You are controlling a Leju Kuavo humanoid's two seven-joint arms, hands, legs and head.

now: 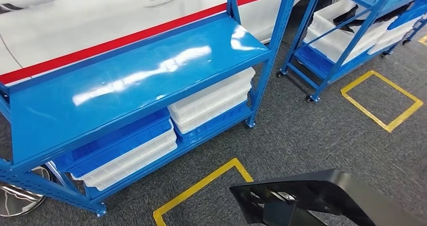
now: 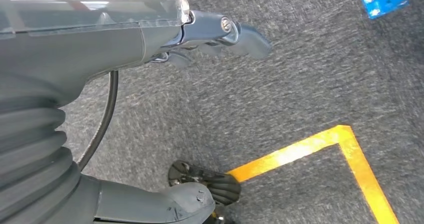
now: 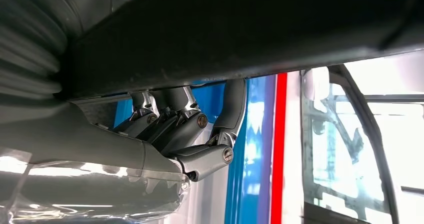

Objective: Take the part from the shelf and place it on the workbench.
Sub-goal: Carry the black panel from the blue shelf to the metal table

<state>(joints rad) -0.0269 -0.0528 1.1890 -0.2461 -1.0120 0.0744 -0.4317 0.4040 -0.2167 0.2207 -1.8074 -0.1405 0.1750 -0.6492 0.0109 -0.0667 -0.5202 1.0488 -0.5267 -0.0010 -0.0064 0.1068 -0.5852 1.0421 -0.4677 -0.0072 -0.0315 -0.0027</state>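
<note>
A long black moulded part (image 1: pixel 322 193) juts into the lower right of the head view, hanging over the grey carpet. In the right wrist view my right hand (image 3: pixel 185 129) grips this black part (image 3: pixel 240 29), its fingers pressed up against the part's underside. The blue workbench top (image 1: pixel 126 80) lies ahead and to the left, bare and shiny. My left hand (image 2: pixel 150 39) hangs over the carpet holding nothing, its fingers (image 2: pixel 235 34) spread away from the thumb (image 2: pixel 165 206).
White and blue bins (image 1: pixel 211 102) sit on the bench's lower level. A wheeled blue shelf (image 1: pixel 347 40) with white bins stands at the back right. Yellow floor outlines (image 1: pixel 380 100) mark the carpet. A white car with a red stripe (image 1: pixel 100 19) stands behind the bench.
</note>
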